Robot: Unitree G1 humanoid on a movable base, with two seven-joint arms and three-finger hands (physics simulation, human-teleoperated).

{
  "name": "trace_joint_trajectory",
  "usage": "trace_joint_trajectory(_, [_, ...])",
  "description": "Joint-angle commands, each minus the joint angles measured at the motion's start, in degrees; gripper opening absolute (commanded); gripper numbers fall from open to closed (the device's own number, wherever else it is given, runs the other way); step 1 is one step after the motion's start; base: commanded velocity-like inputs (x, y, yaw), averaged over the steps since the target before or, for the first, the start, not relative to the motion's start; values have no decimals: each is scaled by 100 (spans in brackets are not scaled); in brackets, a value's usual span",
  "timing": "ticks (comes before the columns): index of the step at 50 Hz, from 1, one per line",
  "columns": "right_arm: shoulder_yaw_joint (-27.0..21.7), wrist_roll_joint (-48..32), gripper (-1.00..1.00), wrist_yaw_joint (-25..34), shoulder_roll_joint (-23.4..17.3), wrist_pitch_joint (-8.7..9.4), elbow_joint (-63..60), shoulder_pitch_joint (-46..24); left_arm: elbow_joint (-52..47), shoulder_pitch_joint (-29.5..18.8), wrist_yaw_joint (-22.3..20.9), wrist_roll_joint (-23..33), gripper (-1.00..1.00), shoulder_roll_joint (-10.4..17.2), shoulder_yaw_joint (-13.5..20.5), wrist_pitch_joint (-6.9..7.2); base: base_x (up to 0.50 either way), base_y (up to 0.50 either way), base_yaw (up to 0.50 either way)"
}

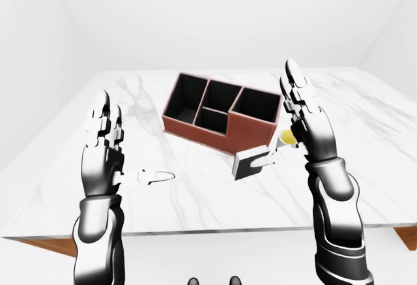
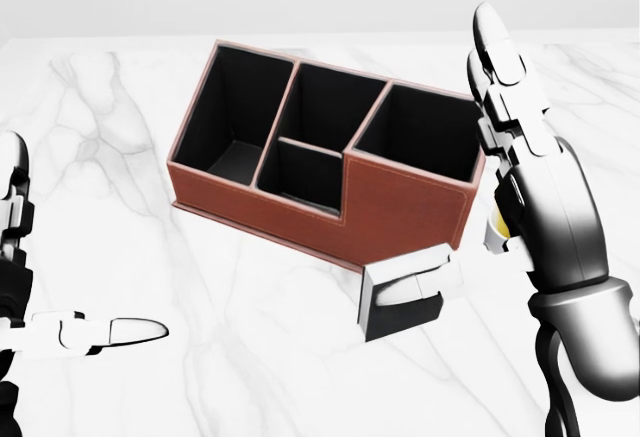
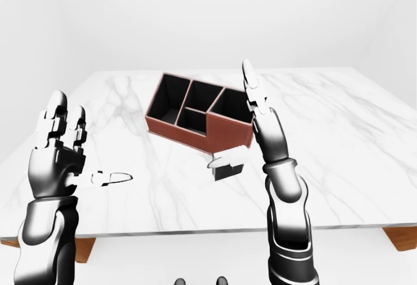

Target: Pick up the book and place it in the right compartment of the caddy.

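The brown caddy (image 2: pixel 400 207) with black compartments stands slantwise on the white marble table (image 2: pixel 240 337); its right compartment (image 2: pixel 420 132) is the tall one. The small black book (image 2: pixel 395 309) with white page edges stands on the table just below the caddy's right end. My right hand (image 2: pixel 505 172) is open, fingers pointing up beside the caddy, and its thumb lies across the book's top edge. My left hand (image 1: pixel 114 151) is open and holds nothing, far to the left of the caddy.
A small yellow-filled cup (image 1: pixel 285 138) stands by the caddy's right end, mostly hidden behind my right palm. The table's near edge (image 1: pixel 195 231) runs below both hands in the left-eye view.
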Motion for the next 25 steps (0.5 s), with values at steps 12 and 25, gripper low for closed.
trace_joint_trajectory(12, [31, -32, 100, -9, 5, 0, 175, -4, -58, 1, 9, 4, 100, 1, -10, 97, 19, 0, 0])
trace_joint_trajectory(25, [25, -33, 100, -12, 11, 0, 258, 15, -122, -3, 9, 22, 100, 1, -22, 127, 19, 0, 0])
